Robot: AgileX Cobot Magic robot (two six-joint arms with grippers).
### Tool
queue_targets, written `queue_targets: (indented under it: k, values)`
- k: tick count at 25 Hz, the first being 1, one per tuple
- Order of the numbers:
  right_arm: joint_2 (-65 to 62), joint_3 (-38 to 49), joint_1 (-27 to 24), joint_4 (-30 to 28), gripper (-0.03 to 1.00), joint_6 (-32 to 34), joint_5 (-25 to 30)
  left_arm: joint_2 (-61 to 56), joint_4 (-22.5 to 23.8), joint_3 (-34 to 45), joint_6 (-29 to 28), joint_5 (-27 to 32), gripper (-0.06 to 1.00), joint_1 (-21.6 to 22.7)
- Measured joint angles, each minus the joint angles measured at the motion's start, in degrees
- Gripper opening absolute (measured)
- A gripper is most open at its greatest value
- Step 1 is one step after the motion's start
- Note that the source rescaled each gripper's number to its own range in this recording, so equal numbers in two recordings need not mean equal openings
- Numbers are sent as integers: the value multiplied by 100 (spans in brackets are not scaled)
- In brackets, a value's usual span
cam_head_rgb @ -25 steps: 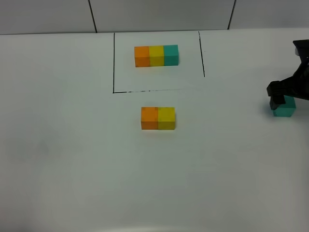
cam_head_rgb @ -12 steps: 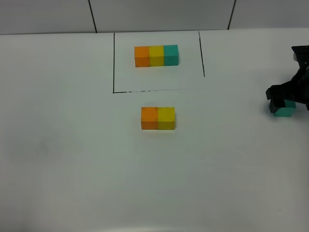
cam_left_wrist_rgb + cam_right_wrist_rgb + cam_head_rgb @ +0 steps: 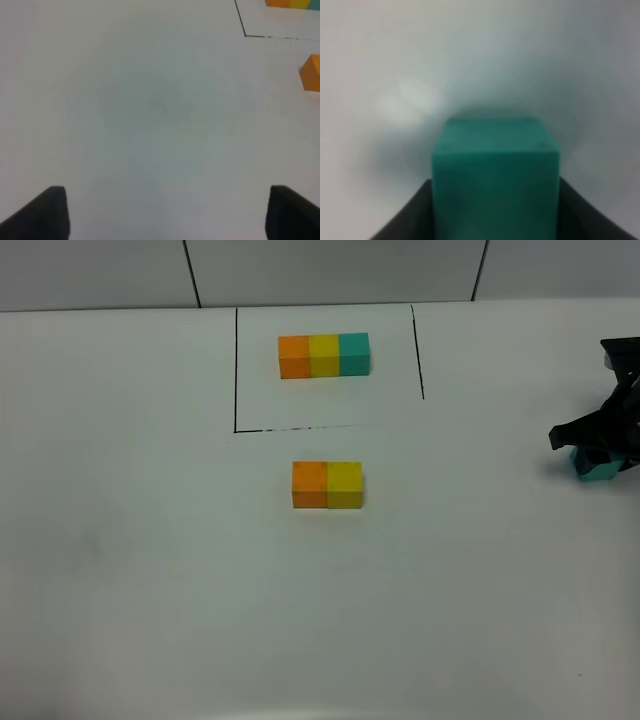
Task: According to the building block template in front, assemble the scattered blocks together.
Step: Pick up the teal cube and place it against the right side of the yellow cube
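Your right fingers [image 3: 400, 225] are closed on the teal cube [image 3: 601, 470] at the far right of the table [image 3: 150, 560]. Your left fingers [image 3: 40, 215] are spread wide above the table, holding nothing. The orange cube [image 3: 309, 484] and yellow cube [image 3: 345, 484] touch side by side, near the black-outlined template [image 3: 324, 355].

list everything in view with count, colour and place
template row of three joined cubes: one, orange-yellow-teal, inside the outline
thin black drawn outline: one, black, far middle
small orange cube: one, orange, table centre
small yellow cube: one, yellow, touching the orange cube's right side
small teal cube: one, teal, far right
white table: one, white, under everything
left gripper: one, black, open above the table
right gripper: one, black, shut on the teal cube
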Motion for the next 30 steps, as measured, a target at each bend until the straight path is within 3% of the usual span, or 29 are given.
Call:
queue_targets:
  k: [5, 11, 14, 19, 25, 30]
  values:
    - [-413, 6, 870, -888, 2, -2008, 625, 0, 0, 0, 0, 0, 100, 0]
    - [-482, -29, 1858, -427, 2, -4337, 769, 0, 0, 0, 0, 0, 100, 0]
    - [-344, -262, 2212, -53, 2, -5138, 917, 0, 0, 0, 0, 0, 100, 0]
    - [11, -922, 2584, 377, 2, -5516, 1217, 0, 0, 0, 0, 0, 100, 0]
    - [665, -1798, 2704, 405, 2, -5403, 1874, 0, 0, 0, 0, 0, 100, 0]
    - [1000, -2193, 2805, 393, 2, -5218, 1955, 0, 0, 0, 0, 0, 100, 0]
